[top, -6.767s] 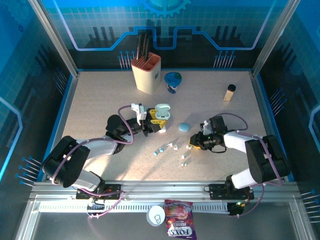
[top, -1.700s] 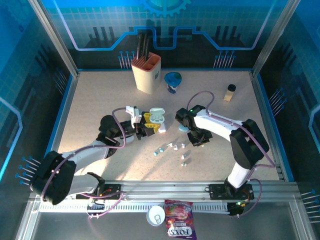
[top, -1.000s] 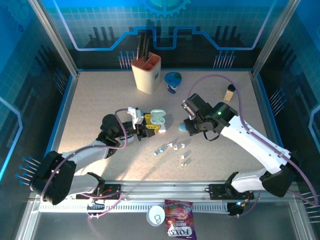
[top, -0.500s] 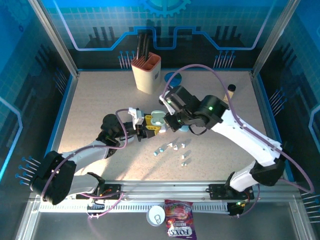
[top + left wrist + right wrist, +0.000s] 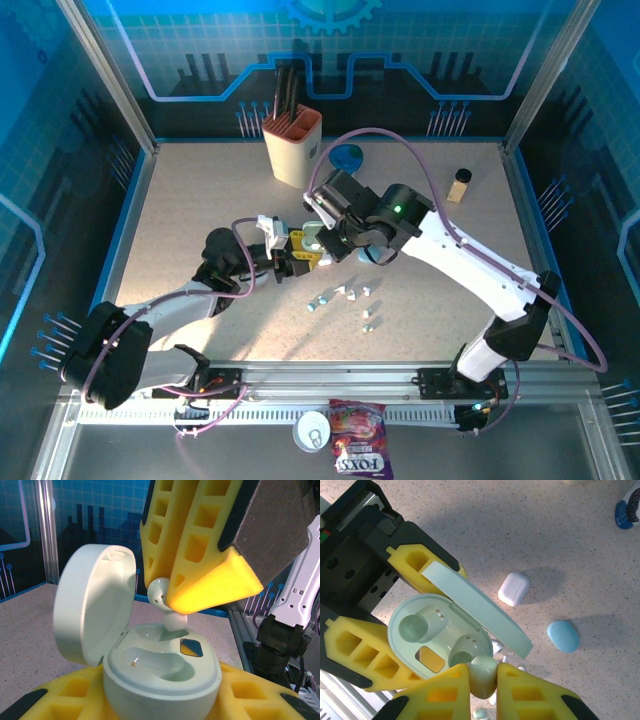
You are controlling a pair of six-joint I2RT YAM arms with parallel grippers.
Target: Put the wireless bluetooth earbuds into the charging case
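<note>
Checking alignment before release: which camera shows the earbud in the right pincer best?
Right wrist: looking down, the earbud is pinched in the right pincer just above the open case. Left wrist shows it side-on, partly hidden by a yellow finger. In top external it is too small to tell.

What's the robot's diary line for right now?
left hand: shut on open pale-green pebble-shaped case | right hand: shut on small pale-green earbud, at socket
</note>
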